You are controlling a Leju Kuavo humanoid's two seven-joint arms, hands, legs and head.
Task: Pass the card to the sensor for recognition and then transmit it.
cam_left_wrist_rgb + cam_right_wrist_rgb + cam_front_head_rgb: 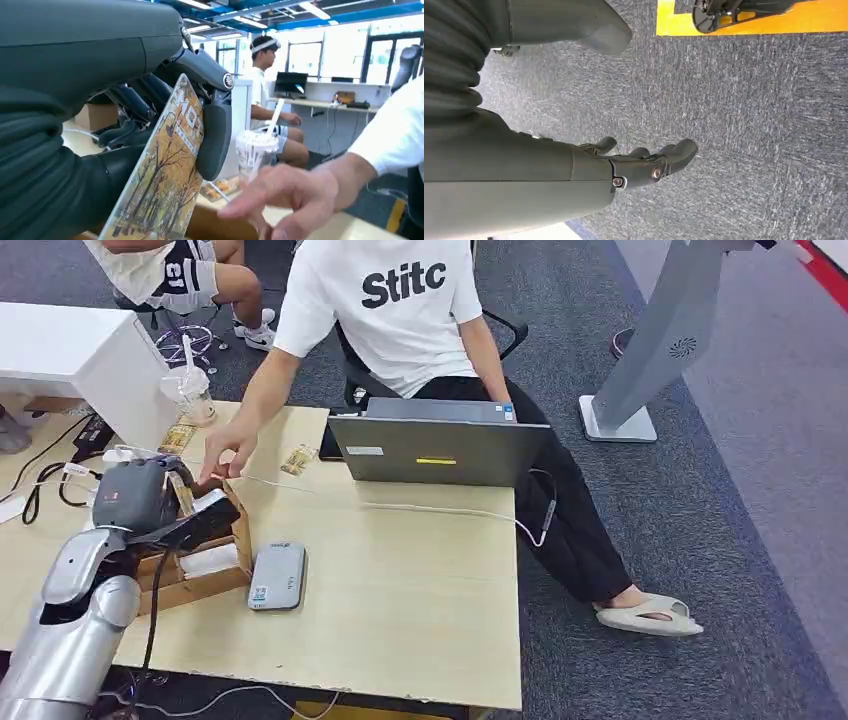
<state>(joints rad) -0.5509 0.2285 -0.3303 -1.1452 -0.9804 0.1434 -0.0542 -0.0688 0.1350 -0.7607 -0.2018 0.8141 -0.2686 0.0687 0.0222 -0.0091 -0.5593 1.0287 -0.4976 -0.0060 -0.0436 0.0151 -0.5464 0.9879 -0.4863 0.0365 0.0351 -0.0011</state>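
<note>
Autumn trees in orange and yellow cover the flat rectangular card (167, 175) that the left hand (140, 495) holds, pinched between the thick grey thumb (212, 140) and the darker fingers (135, 102). In the head view that hand sits above an open wooden box (200, 560) on the pale wooden bench (400, 600). A grey flat rectangular sensor (277, 577) lies on the bench just beside the box. A person's hand (228, 453) reaches down close to the left hand and the box. A clear plastic cup with a straw (188, 392) stands near the bench's far corner, and a grey laptop (438, 445) sits further along. The right hand (644, 160) hangs over grey carpet, fingers loosely apart, holding nothing.
</note>
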